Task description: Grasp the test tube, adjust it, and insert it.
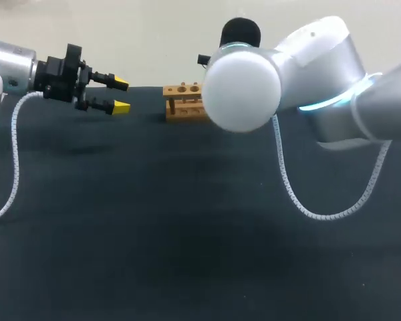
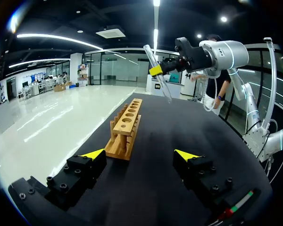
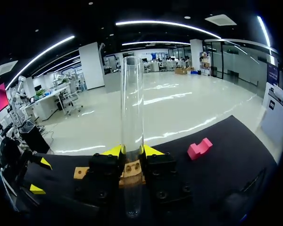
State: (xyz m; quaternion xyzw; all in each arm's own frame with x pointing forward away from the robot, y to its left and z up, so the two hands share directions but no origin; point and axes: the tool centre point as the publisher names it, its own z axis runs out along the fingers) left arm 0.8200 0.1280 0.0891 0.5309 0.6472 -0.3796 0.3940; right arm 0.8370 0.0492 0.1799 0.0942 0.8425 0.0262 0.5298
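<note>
A clear test tube [image 3: 132, 108] is pinched between the yellow-tipped fingers of the right tool [image 3: 132, 150]. It is held in the air over the wooden rack [image 1: 184, 101] and looks tilted from the left wrist view. The rack stands on the black table [image 1: 154, 221]. The left tool [image 1: 120, 95] hovers near the rack's left end, fingers spread, holding nothing. A pink block [image 3: 199, 148] lies on the table off to one side of the rack.

A dark bench [image 1: 187, 241] spreads across the scene, its cover matte black. A small pink block [image 3: 199, 149] with a stepped outline lies on it, close to one edge
</note>
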